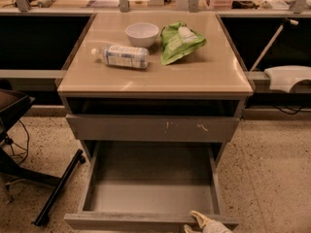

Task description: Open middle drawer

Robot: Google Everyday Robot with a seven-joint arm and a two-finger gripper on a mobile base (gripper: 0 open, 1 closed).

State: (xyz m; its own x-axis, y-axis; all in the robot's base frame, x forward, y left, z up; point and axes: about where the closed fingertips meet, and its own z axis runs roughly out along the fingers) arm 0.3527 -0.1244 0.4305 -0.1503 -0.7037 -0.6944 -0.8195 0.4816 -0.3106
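Observation:
The middle drawer [150, 181] is pulled far out of the cabinet toward me and shows an empty grey box interior. Its plain grey front [121, 221] lies along the bottom edge of the view. My gripper [204, 223] is at the bottom edge, at the right part of that front's top rim; only its pale tips show. Above the open drawer is a closed grey drawer front with white scratch marks [150, 128].
On the beige cabinet top [204, 79] lie a plastic bottle [121, 56] on its side, a white bowl [142, 34] and a green bag [180, 42]. A black chair base [56, 191] stands on the floor at left. A white arm part [289, 76] sticks out at right.

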